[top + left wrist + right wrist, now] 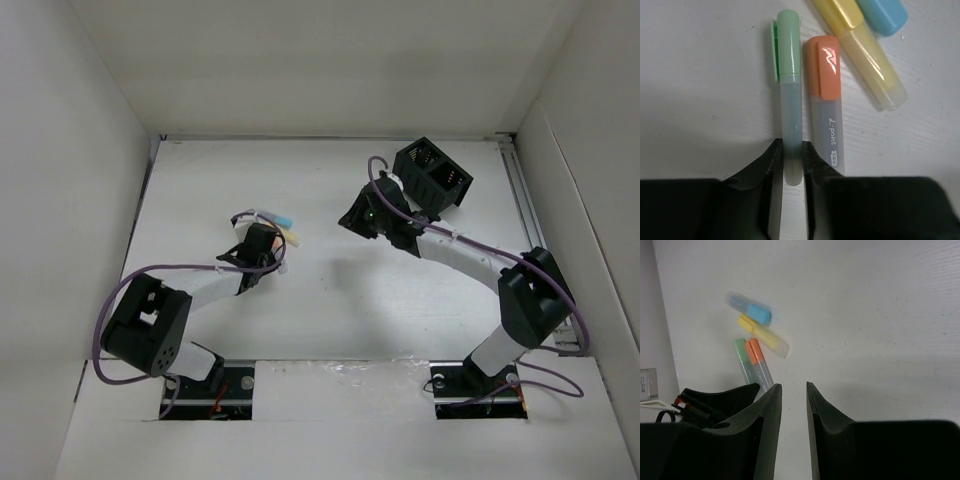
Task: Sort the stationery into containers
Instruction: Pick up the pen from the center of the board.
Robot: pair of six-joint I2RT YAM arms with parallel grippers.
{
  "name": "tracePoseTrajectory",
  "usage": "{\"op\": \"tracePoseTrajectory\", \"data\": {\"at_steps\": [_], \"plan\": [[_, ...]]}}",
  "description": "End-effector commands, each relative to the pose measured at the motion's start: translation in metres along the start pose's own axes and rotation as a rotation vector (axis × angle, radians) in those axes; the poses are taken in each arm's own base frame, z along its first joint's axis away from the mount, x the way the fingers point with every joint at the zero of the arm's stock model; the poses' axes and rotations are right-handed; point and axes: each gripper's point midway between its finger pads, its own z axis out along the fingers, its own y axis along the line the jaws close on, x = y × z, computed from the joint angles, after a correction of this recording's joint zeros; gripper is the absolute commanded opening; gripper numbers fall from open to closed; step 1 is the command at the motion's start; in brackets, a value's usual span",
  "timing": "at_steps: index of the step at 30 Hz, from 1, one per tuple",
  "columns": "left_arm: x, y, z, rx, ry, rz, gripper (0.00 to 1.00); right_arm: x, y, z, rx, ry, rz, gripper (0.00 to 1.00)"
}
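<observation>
**Left of centre on the worktop, green highlighter pinched by its tail**

Left of centre, about midway between the near and far edges, four highlighters lie in a loose cluster on the white worktop (330, 300), and my left arm (215, 285) reaches over them. Through the left wrist camera I see the left jaws closed tight on the clear tail end of the green highlighter (789, 75), one finger on each side of the barrel. Its capped end points away from the jaws, and it lies flat on the surface.

Just beside it, on its right in that view and roughly parallel, sits the orange highlighter (823, 75). Whether the two barrels touch I cannot tell. The orange one's tail reaches the edge of one finger.

Beyond the orange one the yellow highlighter (865, 55) lies at a slant, and the pale blue highlighter (882, 15) rests against its far side, partly cut off by the frame.

My right arm (470, 260) stretches in toward the centre. The right jaws stand partly open with nothing between them, only bare worktop showing in the gap.

Just past the right wrist is the black mesh organizer (432, 172), near the far right corner and turned at an angle to the worktop's edges. Specks of colour show in its compartments, too small for me to name
</observation>
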Motion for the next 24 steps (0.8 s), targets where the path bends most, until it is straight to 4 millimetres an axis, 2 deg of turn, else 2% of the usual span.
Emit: {"op": "tracePoseTrajectory", "data": {"at_steps": [1,3,9,10,12,15,16,18,19,20,22,23,24], "plan": [[-0.003,0.000,-0.008,-0.002,0.005,0.009,0.05,-0.018,0.019,-0.005,-0.061,-0.048,0.003,0.32],[-0.006,0.001,-0.016,0.001,0.002,0.007,0.00,-0.014,0.018,-0.003,-0.063,-0.031,0.001,0.32],[-0.006,0.015,-0.041,0.007,-0.021,-0.028,0.00,-0.002,0.023,0.002,-0.093,0.040,-0.021,0.40],[-0.017,0.012,-0.050,0.027,-0.060,-0.044,0.00,0.001,0.024,0.001,-0.103,0.051,-0.032,0.41],[-0.017,0.015,-0.058,0.043,-0.076,-0.061,0.00,0.006,0.031,-0.001,-0.139,0.083,-0.043,0.43],[-0.028,0.001,-0.078,0.152,-0.111,-0.072,0.00,0.009,0.047,-0.013,-0.226,0.115,-0.046,0.48],[-0.038,-0.011,-0.087,0.220,-0.143,-0.081,0.00,0.008,0.054,-0.019,-0.259,0.121,-0.057,0.51],[-0.036,-0.029,-0.096,0.334,-0.129,-0.060,0.00,0.019,0.064,-0.029,-0.330,0.162,-0.080,0.53],[-0.037,-0.037,-0.100,0.379,-0.127,-0.052,0.00,0.015,0.072,-0.038,-0.366,0.155,-0.084,0.55],[-0.043,-0.053,-0.109,0.471,-0.139,-0.044,0.00,0.017,0.072,-0.040,-0.380,0.160,-0.096,0.58],[-0.037,-0.063,-0.112,0.550,-0.136,-0.014,0.00,0.016,0.081,-0.052,-0.432,0.159,-0.103,0.60],[-0.045,-0.074,-0.120,0.620,-0.179,-0.006,0.00,0.018,0.079,-0.054,-0.429,0.162,-0.103,0.63],[-0.040,-0.081,-0.125,0.676,-0.164,0.006,0.00,0.014,0.083,-0.058,-0.448,0.146,-0.105,0.65]]}}
